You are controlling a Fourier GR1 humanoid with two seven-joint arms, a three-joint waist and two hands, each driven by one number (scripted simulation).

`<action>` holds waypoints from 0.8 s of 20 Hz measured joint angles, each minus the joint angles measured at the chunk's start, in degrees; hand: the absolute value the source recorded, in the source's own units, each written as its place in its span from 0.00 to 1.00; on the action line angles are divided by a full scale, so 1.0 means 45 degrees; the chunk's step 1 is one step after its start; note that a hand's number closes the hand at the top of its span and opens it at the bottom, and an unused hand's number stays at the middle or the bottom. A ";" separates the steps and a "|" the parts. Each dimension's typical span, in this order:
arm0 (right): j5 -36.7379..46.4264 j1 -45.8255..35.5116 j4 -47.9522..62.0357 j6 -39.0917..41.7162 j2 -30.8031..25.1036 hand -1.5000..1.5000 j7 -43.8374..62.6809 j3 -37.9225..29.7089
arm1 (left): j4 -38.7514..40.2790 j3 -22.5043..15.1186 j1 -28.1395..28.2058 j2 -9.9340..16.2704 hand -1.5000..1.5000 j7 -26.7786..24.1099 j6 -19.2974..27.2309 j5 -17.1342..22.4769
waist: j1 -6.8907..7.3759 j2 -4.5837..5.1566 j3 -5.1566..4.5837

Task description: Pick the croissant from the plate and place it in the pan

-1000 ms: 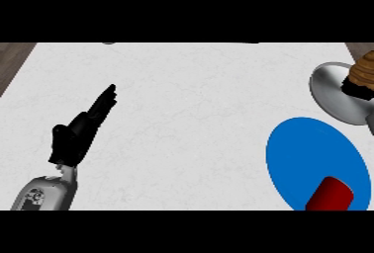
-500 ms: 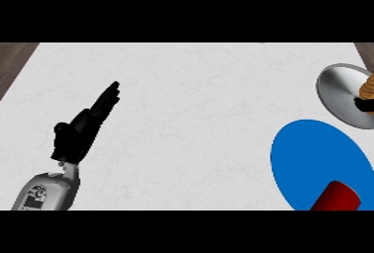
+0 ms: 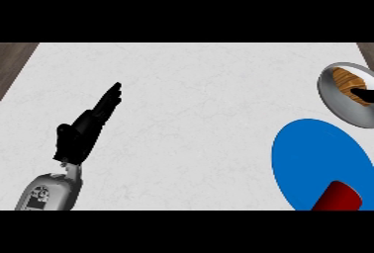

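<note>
Croissant (image 3: 346, 79) sits inside the pan (image 3: 333, 99), w/ black fingers (image 3: 363, 94) of the right hand touching it at the pan's right side; can't tell if they grip it or are let go, most of the hand is cut off. Just below the pan: blue plate (image 3: 306, 163), w/ a dark red thing (image 3: 340, 197) on its lower part. Far left of the pan, left hand (image 3: 84, 131) rests relaxed, fingers straight, over the white counter (image 3: 197, 99).

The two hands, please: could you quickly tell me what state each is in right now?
Left hand: open, fingers straight, holding nothing.
Right hand: only a dark tip shows by the croissant in the pan; cannot be told.
</note>
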 measured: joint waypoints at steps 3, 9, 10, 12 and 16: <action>-0.1042 0.0075 -0.0296 0.0435 -0.0119 0.00 -0.0960 -0.1016 | -0.0083 0.0006 0.0055 -0.0012 0.50 0.0032 0.0043 -0.0033 | -0.0054 -0.0022 0.0006; -0.2818 0.0840 -0.0337 0.2446 -0.0343 0.00 -0.2816 -0.2687 | 0.0031 0.0242 0.0129 0.0124 0.50 -0.0075 -0.0016 0.0014 | -0.0205 -0.0066 -0.0011; -0.3029 0.1056 -0.0312 0.2847 -0.0352 0.00 -0.3182 -0.2877 | 0.0009 0.0284 0.0081 0.0140 0.50 0.0009 -0.0040 0.0057 | -0.0244 -0.0087 -0.0018; -0.3339 0.1556 -0.0250 0.3700 -0.0451 0.00 -0.3899 -0.3150 | -0.0094 0.0184 0.0104 0.0020 0.50 0.0122 0.0055 -0.0023 | -0.0305 -0.0123 -0.0025; -0.3864 0.2501 -0.0260 0.4846 -0.0483 0.00 -0.5562 -0.3625 | -0.0100 0.0386 0.0153 0.0091 0.50 0.0280 -0.0023 0.0107 | -0.0404 -0.0190 -0.0047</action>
